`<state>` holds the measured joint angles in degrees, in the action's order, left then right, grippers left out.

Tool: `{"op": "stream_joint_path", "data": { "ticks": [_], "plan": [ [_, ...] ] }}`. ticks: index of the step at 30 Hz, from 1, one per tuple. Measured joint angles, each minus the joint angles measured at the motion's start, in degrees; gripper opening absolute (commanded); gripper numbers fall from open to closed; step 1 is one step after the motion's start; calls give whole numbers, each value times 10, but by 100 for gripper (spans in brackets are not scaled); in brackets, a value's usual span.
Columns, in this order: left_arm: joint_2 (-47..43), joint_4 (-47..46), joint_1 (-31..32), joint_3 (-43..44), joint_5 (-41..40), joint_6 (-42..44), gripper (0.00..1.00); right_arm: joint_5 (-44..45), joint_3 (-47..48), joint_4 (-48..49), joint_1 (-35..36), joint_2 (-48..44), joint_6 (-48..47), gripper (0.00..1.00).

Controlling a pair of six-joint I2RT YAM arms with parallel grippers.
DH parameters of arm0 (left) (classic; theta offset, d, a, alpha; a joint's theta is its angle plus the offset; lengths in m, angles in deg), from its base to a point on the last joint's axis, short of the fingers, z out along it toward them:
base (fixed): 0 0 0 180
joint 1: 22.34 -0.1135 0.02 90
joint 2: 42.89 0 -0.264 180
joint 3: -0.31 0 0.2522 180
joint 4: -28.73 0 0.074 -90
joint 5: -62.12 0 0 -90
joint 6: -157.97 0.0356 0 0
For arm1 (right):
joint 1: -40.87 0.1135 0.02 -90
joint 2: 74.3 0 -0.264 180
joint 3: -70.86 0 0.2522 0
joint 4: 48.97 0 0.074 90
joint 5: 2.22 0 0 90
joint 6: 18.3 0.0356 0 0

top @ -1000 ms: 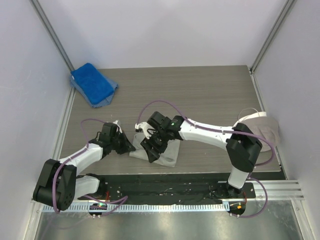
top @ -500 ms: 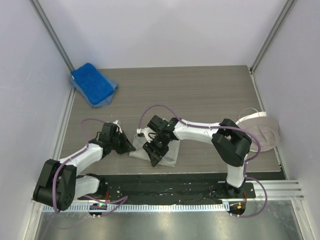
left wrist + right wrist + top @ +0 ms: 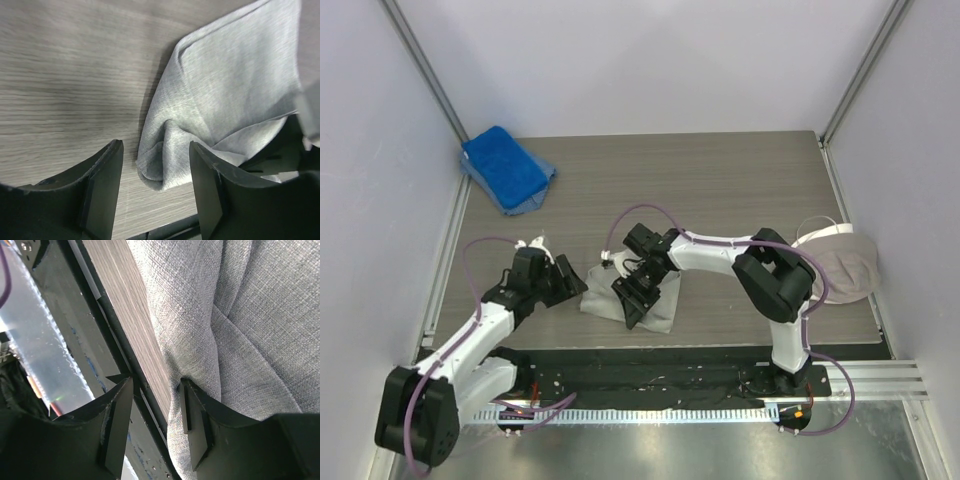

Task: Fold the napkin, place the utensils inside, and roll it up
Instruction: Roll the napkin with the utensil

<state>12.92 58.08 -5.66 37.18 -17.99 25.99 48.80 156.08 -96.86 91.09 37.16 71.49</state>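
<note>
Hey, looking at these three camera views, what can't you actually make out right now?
- Spoon: seen in no view; whether it lies inside the folded napkin cannot be told.
- Napkin's middle, top view: covered by the right gripper.
- Napkin's right part, left wrist view: covered by the right gripper.
- Napkin's outline, right wrist view: runs past the right and bottom edges.
</note>
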Motion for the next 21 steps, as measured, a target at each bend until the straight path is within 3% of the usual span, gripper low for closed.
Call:
{"op": "stream_joint_path", "data": {
  "ticks": [7,15,21],
  "plan": [
    [-83,-5,0,-31,-5,-7,51,-40,3,-2,-15,16,-8,50],
    [-80,-46,0,-74,37,-23,44,-57,8,-6,-21,26,-11,50],
    [-40,-90,0,-78,52,-30,25,-57,9,-7,-21,26,-12,50]
  ]
}}
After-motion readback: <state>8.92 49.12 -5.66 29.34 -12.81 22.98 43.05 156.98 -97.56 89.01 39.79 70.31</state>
